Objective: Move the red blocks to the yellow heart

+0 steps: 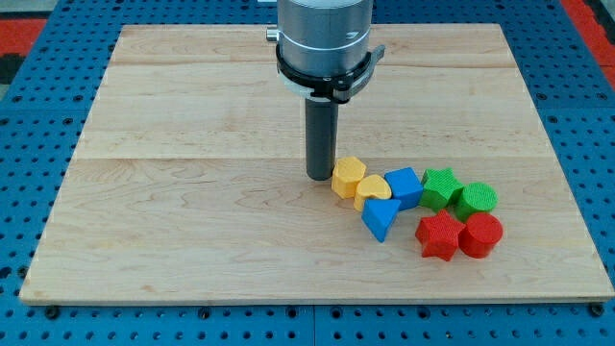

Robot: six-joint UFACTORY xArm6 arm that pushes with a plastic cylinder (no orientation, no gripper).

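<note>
The wooden board (192, 192) lies on a blue perforated surface (29, 115), and its left half carries nothing but grain. Further right, the arm's grey cylindrical housing (324, 38) comes down from the view's top near the middle, and the dark rod below it ends in my tip (319, 177), planted on the board. There is no jaw to open or close here; the rod is bare and grasps nothing. My tip stands just at the left edge of the cluster, right against or a hair from the yellow hexagonal block (348, 175); whether they touch I cannot tell.

Just to the right and slightly lower sits the yellow heart (371, 190), pressed against that yellow block. Below the heart lies the blue triangular block (381, 217), and to the heart's right the blue cube-like block (405, 185), touching it.

Further right come the green star (440, 186) and, beside it, the green round block (477, 199), the two close together. Beneath them, toward the view's bottom, the red star (440, 235) and the red round block (480, 234) sit side by side and touching. The red pair lies near the heart but apart from it, with the blue blocks between, on the far side of the cluster from my tip
</note>
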